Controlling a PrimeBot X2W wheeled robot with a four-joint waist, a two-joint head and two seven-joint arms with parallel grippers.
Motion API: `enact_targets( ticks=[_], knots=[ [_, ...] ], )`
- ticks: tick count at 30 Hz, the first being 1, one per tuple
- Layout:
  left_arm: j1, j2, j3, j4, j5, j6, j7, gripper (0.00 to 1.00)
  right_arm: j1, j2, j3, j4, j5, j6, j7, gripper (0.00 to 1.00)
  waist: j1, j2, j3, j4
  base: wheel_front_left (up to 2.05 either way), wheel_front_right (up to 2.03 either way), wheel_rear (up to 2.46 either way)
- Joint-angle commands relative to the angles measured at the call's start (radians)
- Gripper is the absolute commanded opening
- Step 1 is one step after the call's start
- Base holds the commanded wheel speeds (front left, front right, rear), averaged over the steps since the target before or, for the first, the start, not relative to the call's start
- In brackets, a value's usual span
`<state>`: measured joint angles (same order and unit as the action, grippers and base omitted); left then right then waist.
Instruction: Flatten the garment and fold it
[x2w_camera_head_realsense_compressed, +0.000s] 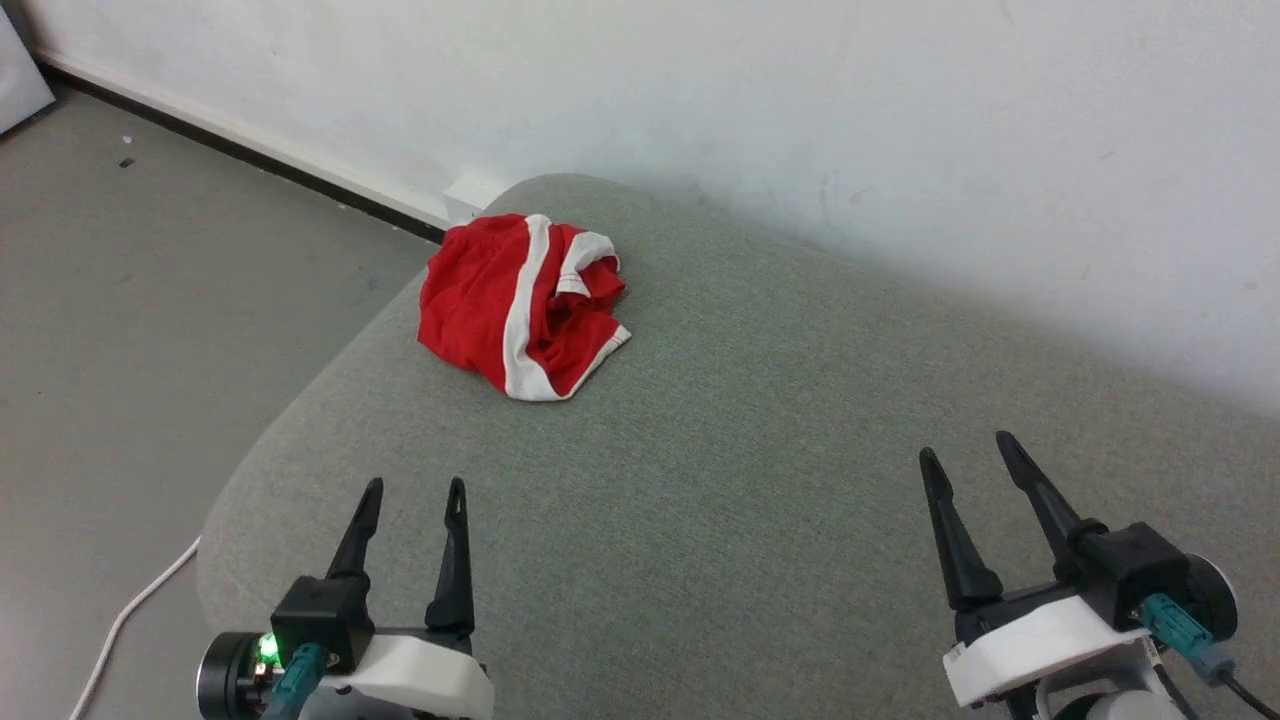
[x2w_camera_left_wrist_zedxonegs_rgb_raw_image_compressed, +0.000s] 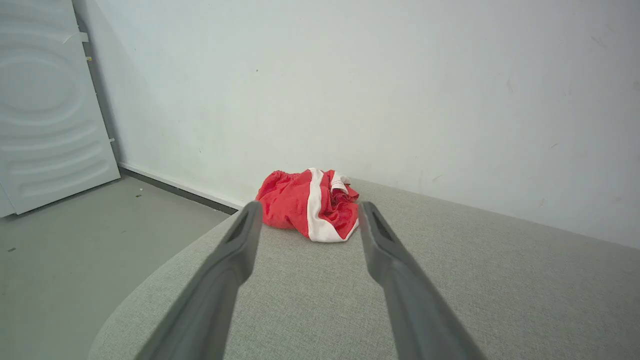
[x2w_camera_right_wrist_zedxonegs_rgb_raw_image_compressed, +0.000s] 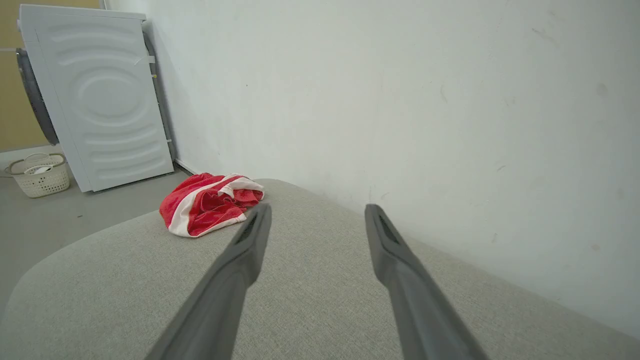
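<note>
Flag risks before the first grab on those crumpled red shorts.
1. The garment lies bunched near the far-left corner of the grey cushion; a sideways tug could slide it onto the floor.
2. Stripe and hem overlap in folds, so a pinch may catch several layers.
3. The left end effector and right end effector are open, well short; the right probably needs the longer reach.

Counted: one garment (x2w_camera_head_realsense_compressed: 520, 305), one left gripper (x2w_camera_head_realsense_compressed: 416, 487) and one right gripper (x2w_camera_head_realsense_compressed: 966, 447), two in all, two fingers (x2w_camera_head_realsense_compressed: 455, 570) on each, one cushion (x2w_camera_head_realsense_compressed: 750, 450), one cable (x2w_camera_head_realsense_compressed: 130, 610), one washer (x2w_camera_right_wrist_zedxonegs_rgb_raw_image_compressed: 110, 100), one basket (x2w_camera_right_wrist_zedxonegs_rgb_raw_image_compressed: 42, 177), one wall (x2w_camera_head_realsense_compressed: 900, 120), one floor (x2w_camera_head_realsense_compressed: 150, 300).
</note>
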<state>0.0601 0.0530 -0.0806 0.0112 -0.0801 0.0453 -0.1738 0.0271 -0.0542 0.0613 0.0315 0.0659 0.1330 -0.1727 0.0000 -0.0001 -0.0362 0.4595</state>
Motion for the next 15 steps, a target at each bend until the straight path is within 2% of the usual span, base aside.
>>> enact_targets(
  ticks=[1,15],
  knots=[
    [0.016,-0.002,-0.004,-0.004,-0.012,0.008,-0.011,1.0,0.011,0.003,0.002,0.003,0.024,-0.002,-0.012,1.0,0.0,0.0001,0.0,0.015,0.0,0.0,0.0],
    [0.019,-0.002,-0.024,-0.009,-0.032,0.02,-0.04,1.0,0.004,0.003,0.019,0.008,0.037,-0.002,-0.042,1.0,0.0,0.0001,0.009,0.091,0.0,0.0,0.0]
  ],
)
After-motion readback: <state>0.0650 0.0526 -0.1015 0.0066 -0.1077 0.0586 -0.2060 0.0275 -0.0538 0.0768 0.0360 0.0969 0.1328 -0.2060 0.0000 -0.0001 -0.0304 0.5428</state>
